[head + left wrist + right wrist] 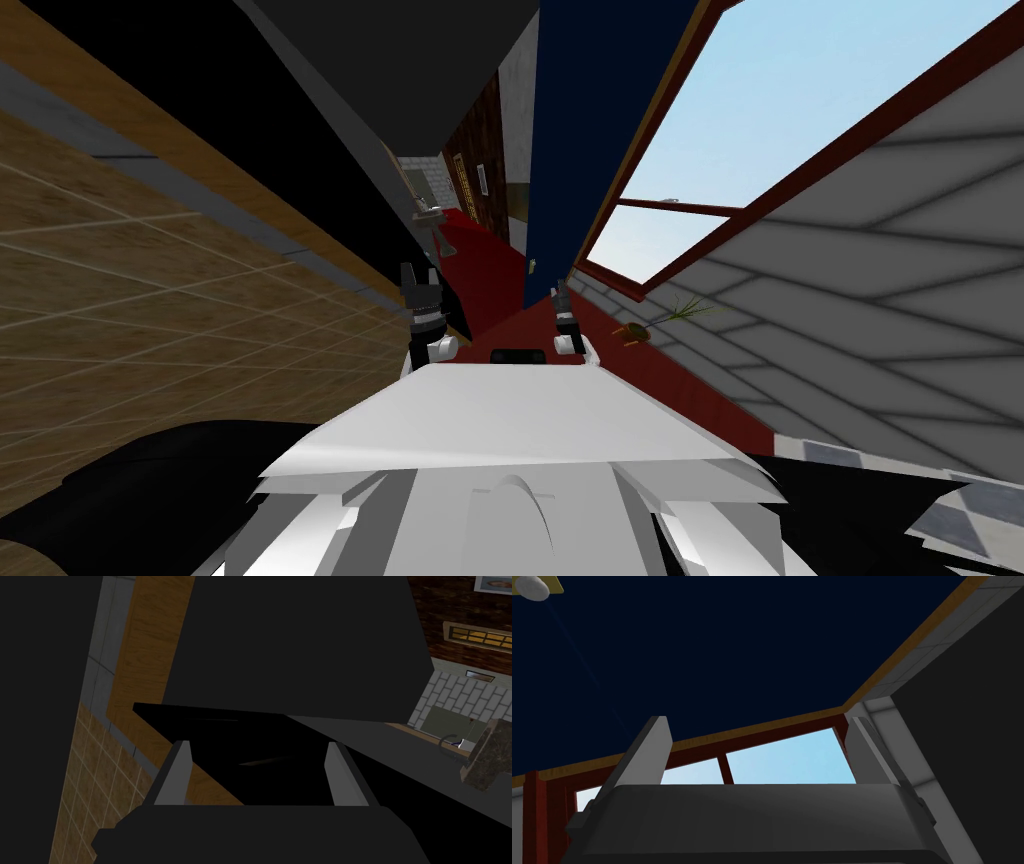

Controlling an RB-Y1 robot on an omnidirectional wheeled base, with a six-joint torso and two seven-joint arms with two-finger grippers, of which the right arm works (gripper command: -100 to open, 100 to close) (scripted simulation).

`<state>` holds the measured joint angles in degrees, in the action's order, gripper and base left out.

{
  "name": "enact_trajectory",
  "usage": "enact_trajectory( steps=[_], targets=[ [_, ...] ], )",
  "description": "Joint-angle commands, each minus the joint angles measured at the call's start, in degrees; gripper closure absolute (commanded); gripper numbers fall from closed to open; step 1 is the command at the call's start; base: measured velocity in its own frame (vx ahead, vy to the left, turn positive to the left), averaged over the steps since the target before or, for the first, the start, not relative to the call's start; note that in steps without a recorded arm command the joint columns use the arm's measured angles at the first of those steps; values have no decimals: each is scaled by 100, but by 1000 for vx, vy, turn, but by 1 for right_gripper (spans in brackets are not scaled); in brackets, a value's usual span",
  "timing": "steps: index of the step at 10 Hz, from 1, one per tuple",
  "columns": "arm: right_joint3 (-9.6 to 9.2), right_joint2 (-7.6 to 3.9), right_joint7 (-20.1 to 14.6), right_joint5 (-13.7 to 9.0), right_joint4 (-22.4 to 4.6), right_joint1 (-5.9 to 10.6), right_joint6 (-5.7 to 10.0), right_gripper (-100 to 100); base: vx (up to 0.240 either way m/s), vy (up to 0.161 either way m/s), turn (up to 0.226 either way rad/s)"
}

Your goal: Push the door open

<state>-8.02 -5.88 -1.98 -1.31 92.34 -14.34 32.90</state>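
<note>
One navy door (pixel 585 110) stands just beside the spread right pincer (pixel 559 296).

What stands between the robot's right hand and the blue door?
Nothing visible does. The open right hand points at the door, with its blue face, wooden trim and a red-framed window ahead. The knob sits off to one side. I cannot tell whether the hand touches the door.

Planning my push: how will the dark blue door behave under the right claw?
The door looks flat and stiff, so it should swing, not flex. Floor shows past its edge, so it seems ajar, likely unlatched. The right claw has thin fingers that might slip on its smooth face.
</note>
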Motion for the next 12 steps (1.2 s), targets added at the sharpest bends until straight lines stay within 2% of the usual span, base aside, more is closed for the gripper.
enact_trajectory(
  steps=[1, 8, 9, 12],
  targets=[
    [-36, 22, 19, 26, -255, 99, 60, -100, 65, -79, 70],
    [-172, 59, 42, 112, -1186, 430, 256, -100, 82, -84, 69],
    [-210, 79, 48, 136, -1447, 523, 310, -100, 118, -126, 103],
    [-267, 113, 57, 172, -1834, 661, 392, -100, 95, -103, 74]
  ],
)
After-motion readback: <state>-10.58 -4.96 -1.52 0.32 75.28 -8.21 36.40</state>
